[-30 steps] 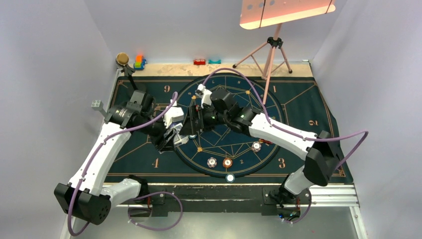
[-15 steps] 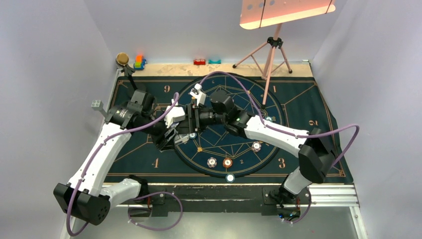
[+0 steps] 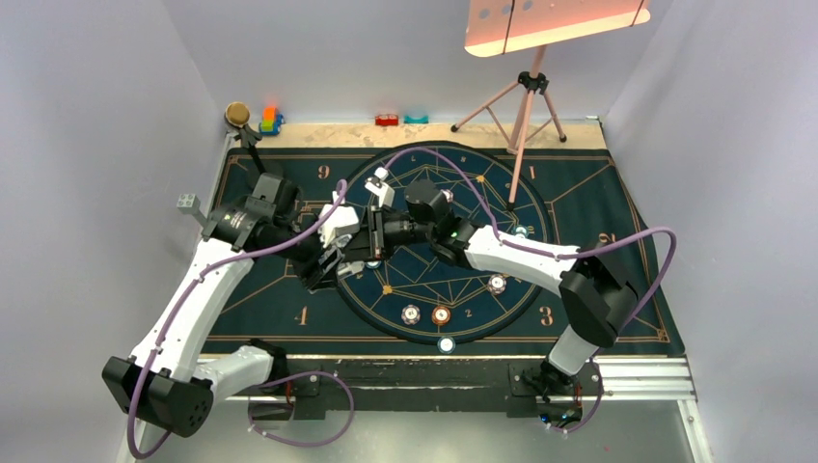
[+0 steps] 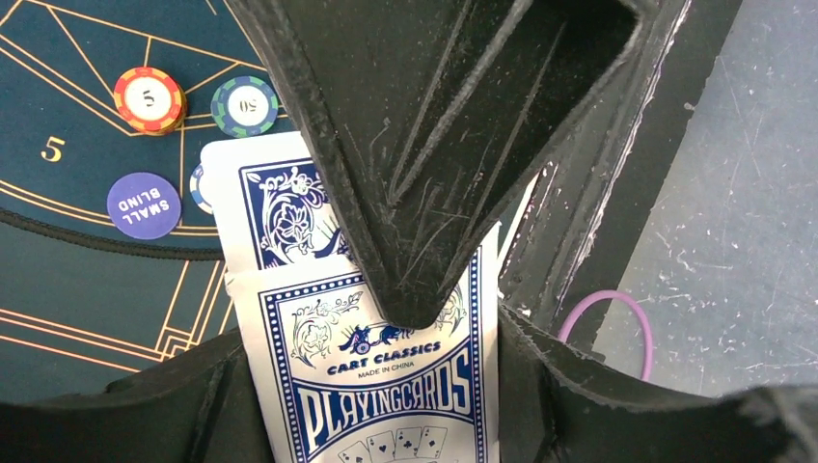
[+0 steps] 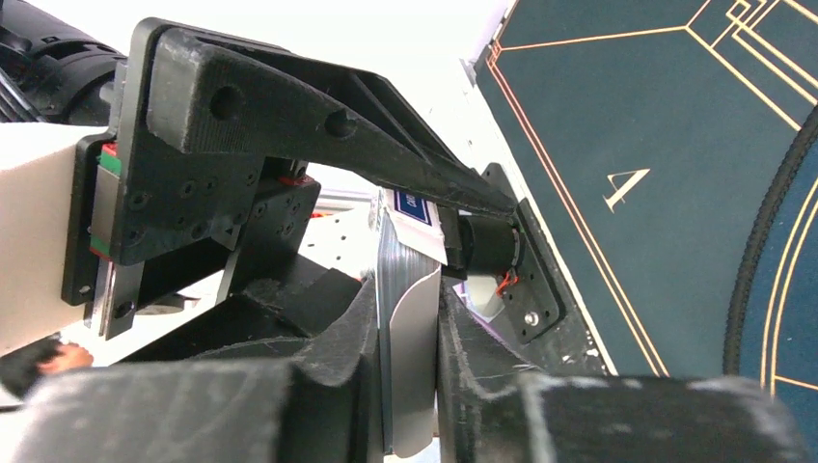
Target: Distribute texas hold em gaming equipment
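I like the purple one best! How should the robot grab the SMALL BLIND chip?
Best pinch the SMALL BLIND chip by its rim, coming straight down. It lies flat on the mat, so only opposite edges give a hold; avoid the side facing the nearby blue chip.

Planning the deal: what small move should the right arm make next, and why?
Probably draw the right pincer back gently, sliding out the cards it pinches, since the left pincer clamps the box they protrude from.
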Available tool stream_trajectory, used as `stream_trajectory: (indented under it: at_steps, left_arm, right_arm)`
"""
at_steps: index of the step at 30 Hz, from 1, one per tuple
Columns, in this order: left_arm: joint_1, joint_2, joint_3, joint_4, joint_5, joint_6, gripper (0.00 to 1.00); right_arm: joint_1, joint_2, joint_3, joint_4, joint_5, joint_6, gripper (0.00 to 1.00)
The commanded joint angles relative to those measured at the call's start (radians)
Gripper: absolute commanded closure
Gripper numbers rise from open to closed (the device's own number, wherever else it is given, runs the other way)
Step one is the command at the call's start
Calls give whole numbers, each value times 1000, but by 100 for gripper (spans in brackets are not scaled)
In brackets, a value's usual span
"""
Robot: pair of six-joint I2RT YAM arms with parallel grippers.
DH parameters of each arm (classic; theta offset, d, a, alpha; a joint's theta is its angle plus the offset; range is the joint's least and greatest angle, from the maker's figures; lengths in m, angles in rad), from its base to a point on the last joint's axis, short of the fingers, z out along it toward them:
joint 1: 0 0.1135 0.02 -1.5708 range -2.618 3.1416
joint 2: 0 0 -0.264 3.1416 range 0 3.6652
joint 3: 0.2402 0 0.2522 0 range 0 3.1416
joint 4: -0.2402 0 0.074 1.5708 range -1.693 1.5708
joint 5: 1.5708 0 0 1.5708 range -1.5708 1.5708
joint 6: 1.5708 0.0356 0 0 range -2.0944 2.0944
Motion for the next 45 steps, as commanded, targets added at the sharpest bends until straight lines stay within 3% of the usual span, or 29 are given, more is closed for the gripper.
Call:
stream_trajectory:
  at_steps: [1,2,3,14,24,30,32,35,38,45]
  left_arm:
    - [-6,-11,34,50,4,6,27]
    - [-6,-13,31,53,-3,6,17]
    - [-6,-14,27,53,-11,6,13]
    - [-6,-108,-24,82,-74,7,4]
    - [-26,-118,-69,73,-93,42,19]
    - [-38,-120,-78,73,-87,50,41]
    - [-38,-119,-78,77,-89,48,45]
    - [-38,-127,-82,83,-94,43,49]
    - [-38,-140,-93,94,-94,35,54]
    - [-38,-149,-78,62,-76,39,61]
  right_arm:
    - [13,-24,-15,118,-69,32,95]
    - [13,-26,-17,120,-70,35,98]
    - [13,-26,-19,121,-70,38,100]
    - [7,-6,-4,62,-45,33,100]
    - [7,-7,19,23,-20,20,100]
    - [7,1,32,15,-15,21,100]
    - [7,5,37,9,-16,21,93]
    - [5,5,36,-2,-18,21,69]
    - [-10,-4,30,-25,-9,10,56]
    - [-63,-44,13,-94,12,-54,45]
